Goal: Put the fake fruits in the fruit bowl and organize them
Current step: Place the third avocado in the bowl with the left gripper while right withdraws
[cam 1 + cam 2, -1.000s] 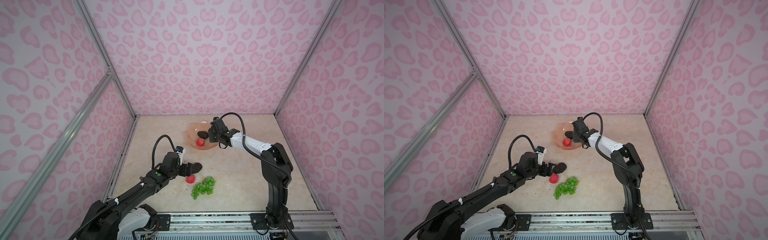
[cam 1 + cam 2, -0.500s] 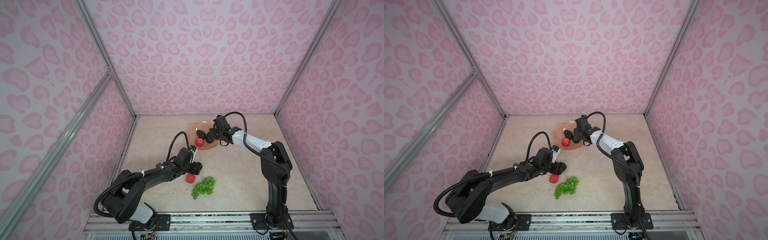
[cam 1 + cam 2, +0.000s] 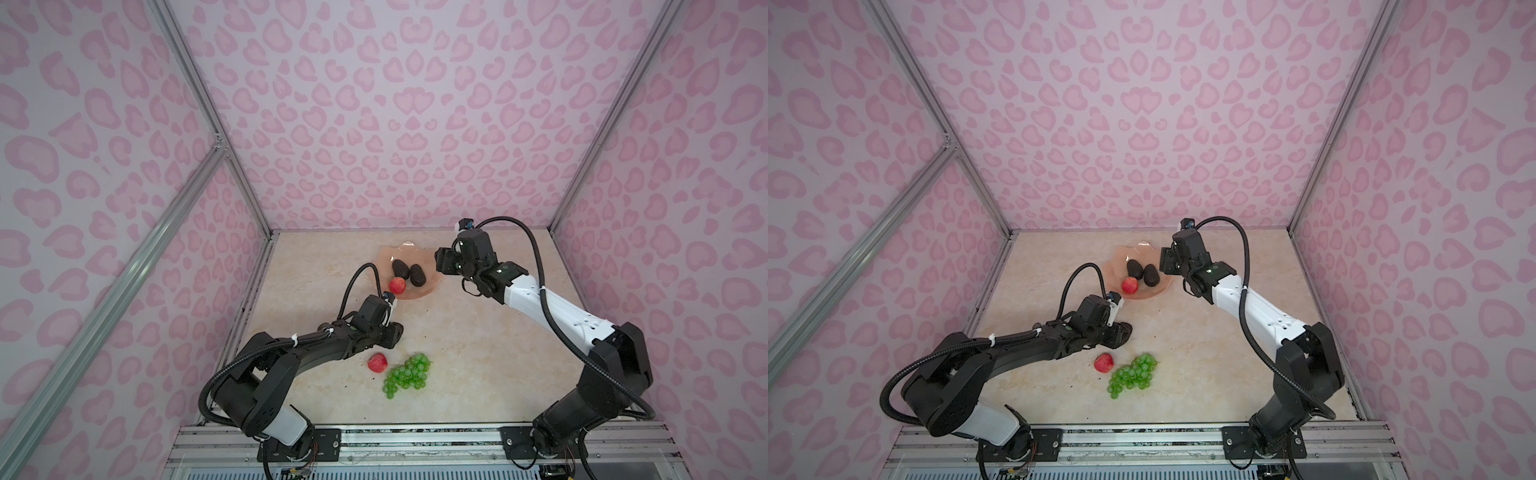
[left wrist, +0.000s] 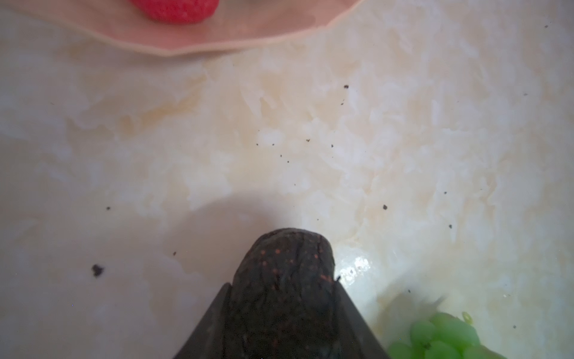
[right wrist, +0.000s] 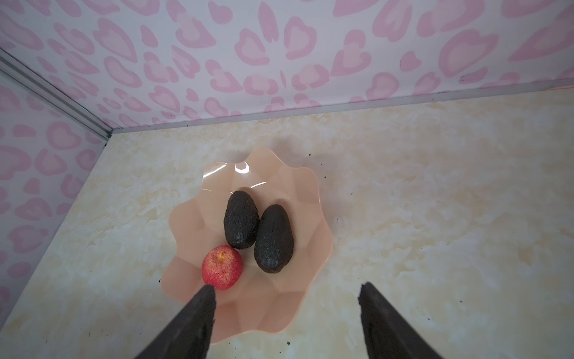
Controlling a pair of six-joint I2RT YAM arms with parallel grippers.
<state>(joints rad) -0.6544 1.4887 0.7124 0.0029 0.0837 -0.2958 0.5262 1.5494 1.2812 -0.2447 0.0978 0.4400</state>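
The peach-pink fruit bowl holds two dark avocados and a red fruit. My right gripper hangs open and empty just right of the bowl, as both top views show. My left gripper lies low on the table in front of the bowl, shut on a third avocado. A second red fruit and the green grapes lie on the table just nearer than that gripper.
Patterned pink walls close in the marble table on the left, back and right. A metal rail runs along the front edge. Dark crumbs dot the tabletop.
My left gripper has reached forward and shut on the avocado on the table. My right gripper has opened, left an avocado in the bowl, and drawn back to the right.
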